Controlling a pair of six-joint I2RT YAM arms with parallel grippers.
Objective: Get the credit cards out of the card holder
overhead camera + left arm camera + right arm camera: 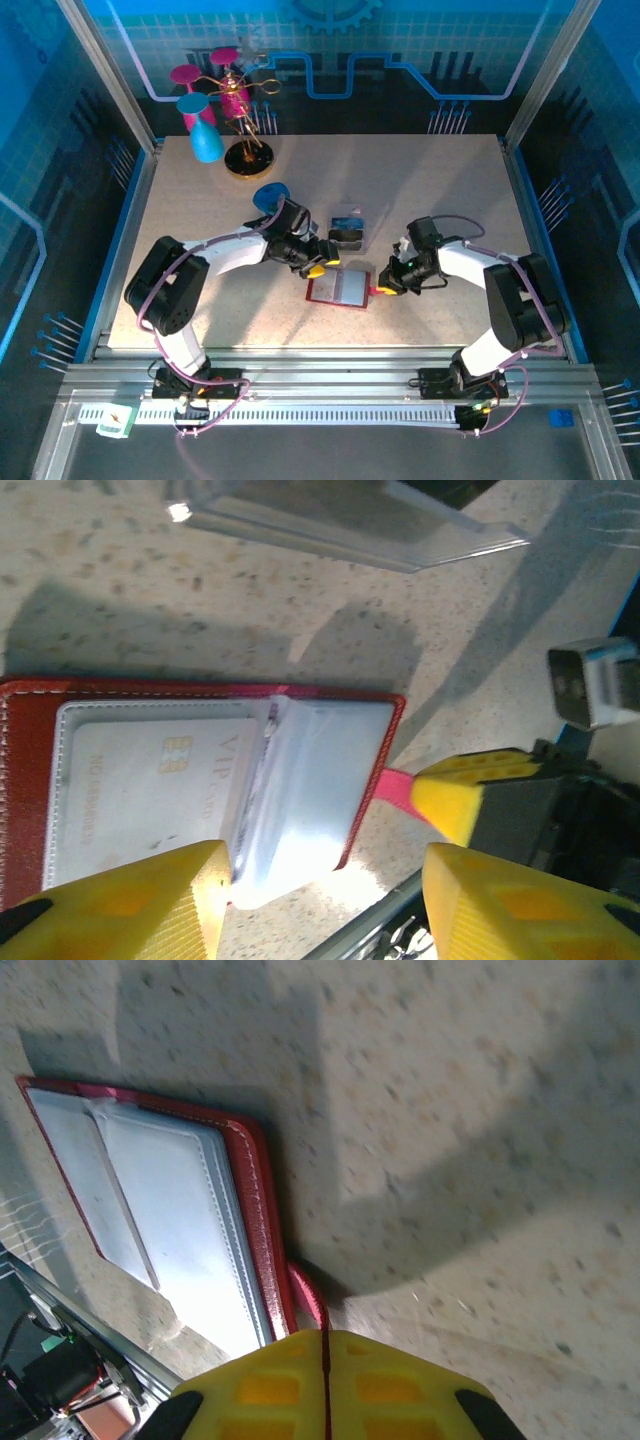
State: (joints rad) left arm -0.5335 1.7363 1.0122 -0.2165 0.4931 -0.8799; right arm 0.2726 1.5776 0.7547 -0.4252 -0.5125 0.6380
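Presently, the card holder (pixel 340 288) lies open flat on the table (pixel 440 190), between the two grippers; right gripper (pixel 325 1345) clamped tight on its pink snap tab (pixel 308 1300); left gripper (pixel 325 880) spread, gripping nothing, one finger (pixel 190 890) above a clear inner pocket's corner; a pale credit card (pixel 160 775) sits pocketed; clear tray (pixel 347 230) just beyond.
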